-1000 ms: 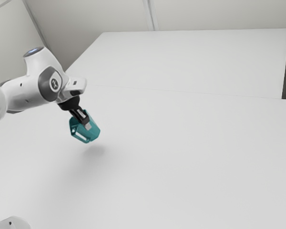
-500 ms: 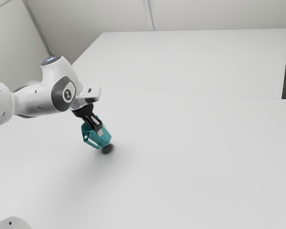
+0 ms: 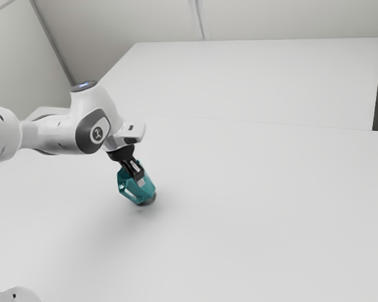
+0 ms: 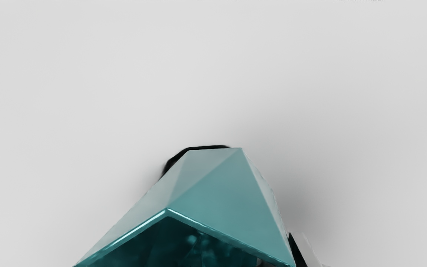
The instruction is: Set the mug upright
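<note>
The tool point(image 3: 139, 180) holds the tilted mug point(image 3: 148, 189) close to the surface point(image 3: 239, 226). Placing seems in hand; next it should level the base before release.

Franka arm point(image 3: 53, 134): smooth, glossy white shell of rounded, tubular segments, dotted with small dark marks. A dark grey rounded cover point(image 3: 85, 139) carries a pale circular emblem point(image 3: 97, 133); a dark grey round cap point(image 3: 84, 85) with a bluish centre tops the wrist housing point(image 3: 93, 99). The gripper point(image 3: 140, 181) is black, its slender, angular black fingers point(image 3: 138, 173) ending in pale grey tips.
</note>
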Motion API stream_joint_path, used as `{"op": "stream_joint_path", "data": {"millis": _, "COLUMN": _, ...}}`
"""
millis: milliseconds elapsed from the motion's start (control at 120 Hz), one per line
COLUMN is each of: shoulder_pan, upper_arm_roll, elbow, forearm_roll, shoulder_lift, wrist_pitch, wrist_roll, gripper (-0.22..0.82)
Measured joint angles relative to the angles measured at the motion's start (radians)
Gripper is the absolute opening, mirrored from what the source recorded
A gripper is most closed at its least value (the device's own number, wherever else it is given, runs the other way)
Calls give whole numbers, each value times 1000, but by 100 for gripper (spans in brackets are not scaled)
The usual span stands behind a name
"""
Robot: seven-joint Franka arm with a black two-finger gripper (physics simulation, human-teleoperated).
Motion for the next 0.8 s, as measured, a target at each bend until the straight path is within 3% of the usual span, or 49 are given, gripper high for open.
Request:
{"op": "stream_joint_path", "data": {"millis": 175, "shoulder_pan": -12, "upper_arm_roll": -1, "elbow": 1, "forearm_roll": 27, "shoulder_lift": 4, "wrist_pitch": 14, "wrist_roll": -18, "gripper": 25}}
{"op": "stream_joint_path", "data": {"millis": 317, "shoulder_pan": -18, "upper_arm_roll": -3, "elbow": 1, "forearm_roll": 33, "shoulder_lift": 0, "wrist_pitch": 19, "wrist_roll": -29, "gripper": 42}}
{"op": "stream_joint_path", "data": {"millis": 533, "shoulder_pan": -10, "upper_arm_roll": -5, "elbow": 30, "forearm_roll": 34, "shoulder_lift": -43, "wrist_pitch": -7, "wrist_roll": -40, "gripper": 54}}
{"op": "stream_joint_path", "data": {"millis": 800, "shoulder_pan": -19, "upper_arm_roll": 10, "elbow": 190, "forearm_roll": 13, "shoulder_lift": -124, "wrist_pitch": -160, "wrist_roll": -41, "gripper": 59}}
